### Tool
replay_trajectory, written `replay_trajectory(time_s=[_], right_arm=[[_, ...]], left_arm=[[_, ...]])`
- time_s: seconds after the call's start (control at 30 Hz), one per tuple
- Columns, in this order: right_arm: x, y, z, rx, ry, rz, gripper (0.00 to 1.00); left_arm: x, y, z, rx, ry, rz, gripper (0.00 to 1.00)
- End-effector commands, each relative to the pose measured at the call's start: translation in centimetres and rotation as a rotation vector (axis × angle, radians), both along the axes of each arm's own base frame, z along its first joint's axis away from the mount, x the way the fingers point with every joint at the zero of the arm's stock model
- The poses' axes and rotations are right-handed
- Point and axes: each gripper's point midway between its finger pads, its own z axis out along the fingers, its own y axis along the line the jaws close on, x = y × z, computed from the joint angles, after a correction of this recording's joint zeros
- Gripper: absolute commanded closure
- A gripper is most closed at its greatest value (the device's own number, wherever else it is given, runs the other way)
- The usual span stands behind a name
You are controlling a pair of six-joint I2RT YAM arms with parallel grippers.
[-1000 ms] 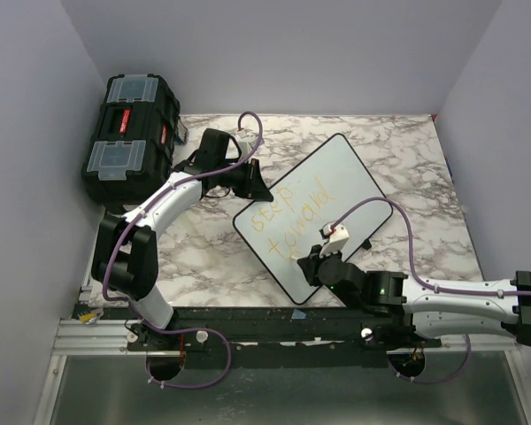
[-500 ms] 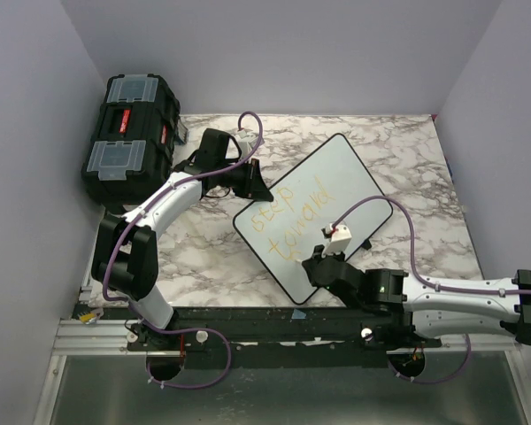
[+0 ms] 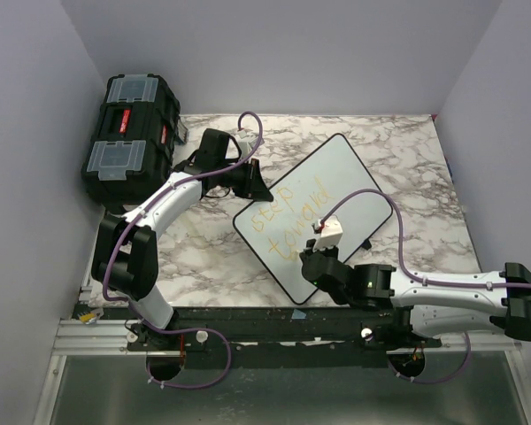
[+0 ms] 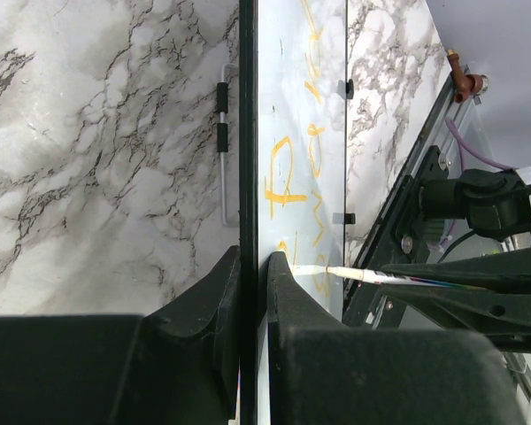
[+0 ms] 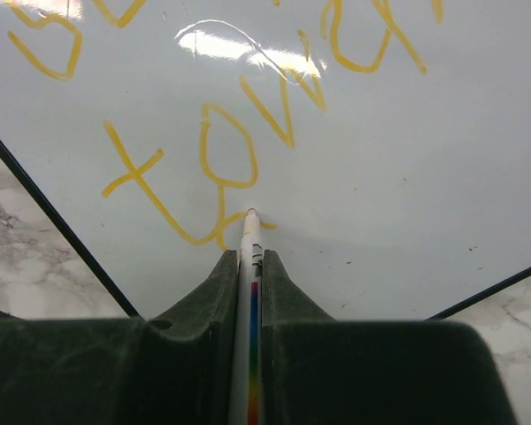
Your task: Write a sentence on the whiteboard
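- Over the last second, your right arm swung its wrist a little toward the far-left. That kept the marker [image 5: 251, 232] below the second line of writing.
- Your left arm and the whiteboard [image 3: 358, 173] did not shift in that time.
- From this I judged that you had finished two words and were starting a third line, so the sentence [image 3: 294, 212] was only partly done.
- Your right gripper [image 5: 250, 258] was pinching the marker, whose tip touched the board just under the "t" and "o".
- Your left gripper [image 4: 252, 266] was clamped on the board's black rim at its left corner.
- The board stood tilted and skewed on the marble table [image 3: 203, 257], well apart from the black toolbox [image 3: 128, 137].
- The writing was yellow-orange and read "step" over "toward". It looked faint from above but bold in the right wrist view, where glare crossed it.
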Motion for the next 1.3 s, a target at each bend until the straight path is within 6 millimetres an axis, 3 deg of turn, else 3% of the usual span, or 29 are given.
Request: replay_trajectory(time_s=[0.0, 0.3, 0.8, 0.93, 1.07, 1.27], right_arm=[[-0.7, -1.5, -2.4, -0.092, 0.052, 0.008, 0.99], [-3.1, -2.1, -4.0, -0.082, 0.177, 0.071, 0.99], [-5.8, -3.6, -7.6, -0.106, 0.373, 0.004, 0.99], [-5.9, -3.2, -6.9, -0.077, 0.363, 0.029, 0.99], [-5.7, -1.1, -5.5, -0.004, 0.324, 0.108, 0.99], [-3.4, 1.7, -1.5, 0.122, 0.182, 0.117, 0.99]], left_arm=[[1.2, 0.7, -0.8, 0.064, -0.131, -0.002, 1.0], [1.3, 0.7, -0.8, 0.063, -0.13, 0.001, 1.0], [1.2, 0.8, -0.8, 0.066, -0.135, 0.0, 1.0], [1.2, 0.7, -0.8, 0.065, -0.134, 0.0, 1.0], [1.2, 0.7, -0.7, 0.064, -0.135, 0.001, 1.0], [1.2, 0.7, -0.7, 0.065, -0.129, 0.004, 1.0]])
